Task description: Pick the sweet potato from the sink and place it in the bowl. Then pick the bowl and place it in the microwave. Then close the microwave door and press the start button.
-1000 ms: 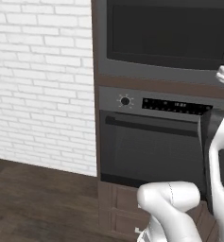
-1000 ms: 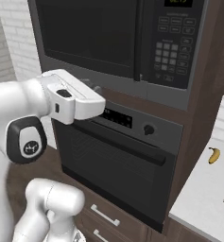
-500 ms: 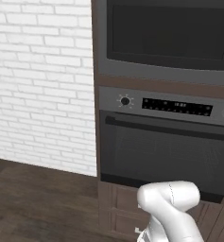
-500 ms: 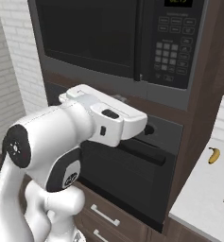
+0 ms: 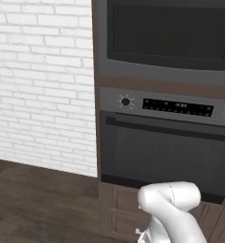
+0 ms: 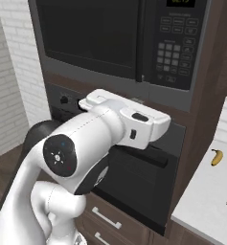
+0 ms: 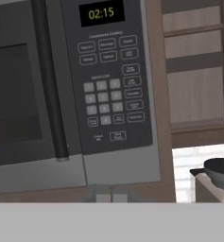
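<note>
One step is left, we think: the microwave door (image 6: 86,36) is shut, so the bowl must be hidden inside the microwave (image 7: 71,90), and our pincer is squeezed together to poke the start button.

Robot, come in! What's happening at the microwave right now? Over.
End effector shut, holding nothing visible. Microwave door closed, keypad straight ahead in the hand view, clock lit. Nothing blocking the buttons.
</note>
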